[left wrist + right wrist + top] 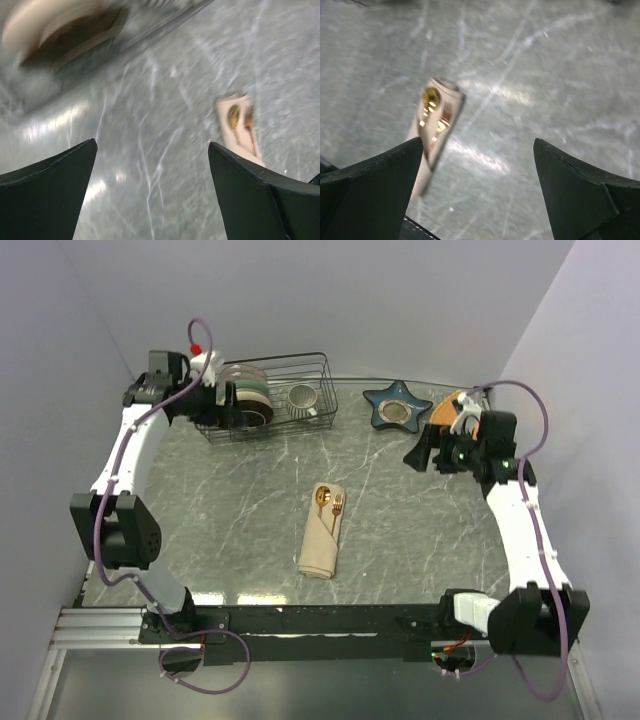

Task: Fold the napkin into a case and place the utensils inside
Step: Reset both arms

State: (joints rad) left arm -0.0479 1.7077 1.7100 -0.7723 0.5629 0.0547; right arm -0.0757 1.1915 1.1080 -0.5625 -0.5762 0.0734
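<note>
Left end effector [152, 170] and right end effector [477, 172] spread wide (gripping nothing), case [322, 538] lying between them, utensils [330, 502] tucked inside

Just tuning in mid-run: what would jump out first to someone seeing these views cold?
The beige case lies mid-table, with a gold spoon and fork poking out of its far end. Both arms are far from it, open and empty: the left claw is up by the wire rack at far left, the right claw near the star dish at far right.
</note>
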